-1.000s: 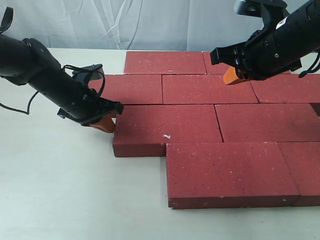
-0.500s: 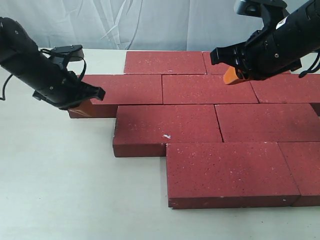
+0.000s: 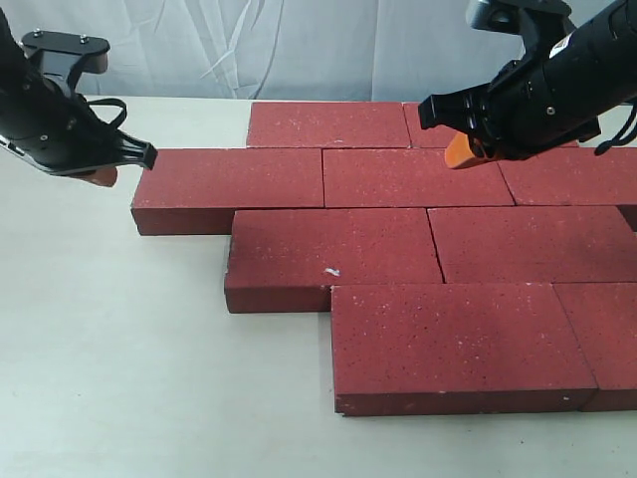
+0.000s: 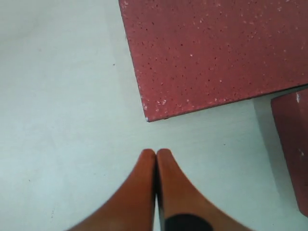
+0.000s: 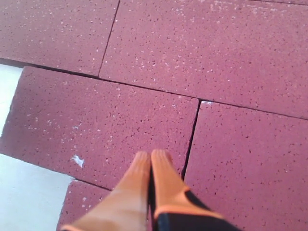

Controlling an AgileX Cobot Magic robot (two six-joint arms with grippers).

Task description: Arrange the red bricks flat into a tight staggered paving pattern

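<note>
The red bricks point(image 3: 428, 249) lie flat on the desk point(image 3: 149, 349) in four staggered rows, long sides and ends butted, each row offset from the one behind it. A white chip mark point(image 3: 331, 271) shows on the leftmost brick of the third row. The left gripper point(image 3: 103, 177) has its orange fingers pressed together and holds nothing; it hangs over bare desk just beside the left end of the second row, clear of the brick. The right gripper point(image 3: 460, 154) is likewise closed and empty, above the joint between the back rows; it is not touching any brick. Compared with one second ago, the left gripper has moved from the left end of the third row back and leftward, while the right gripper and the bricks are unchanged.
</note>
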